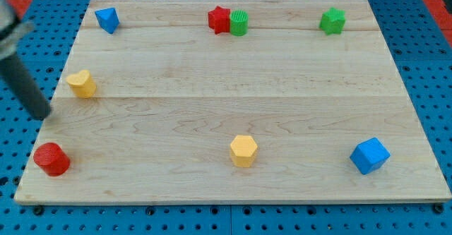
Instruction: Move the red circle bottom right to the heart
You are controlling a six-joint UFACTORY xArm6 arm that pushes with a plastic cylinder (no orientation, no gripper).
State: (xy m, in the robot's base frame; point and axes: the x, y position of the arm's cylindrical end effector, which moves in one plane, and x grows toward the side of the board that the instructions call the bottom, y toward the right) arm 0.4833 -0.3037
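The red circle [51,159] lies at the board's bottom left corner. The yellow heart [82,83] lies at the view's left, above the red circle. My rod comes in from the upper left and my tip [45,115] rests near the board's left edge, between the heart and the red circle, touching neither. It sits a little left of and below the heart, and above the red circle.
A blue block [107,19] lies top left. A red star [219,19] touches a green cylinder [239,23] at top centre. A green star [332,21] lies top right. A yellow hexagon [244,150] lies bottom centre, a blue cube [369,155] bottom right. The wooden board [233,108] sits on blue pegboard.
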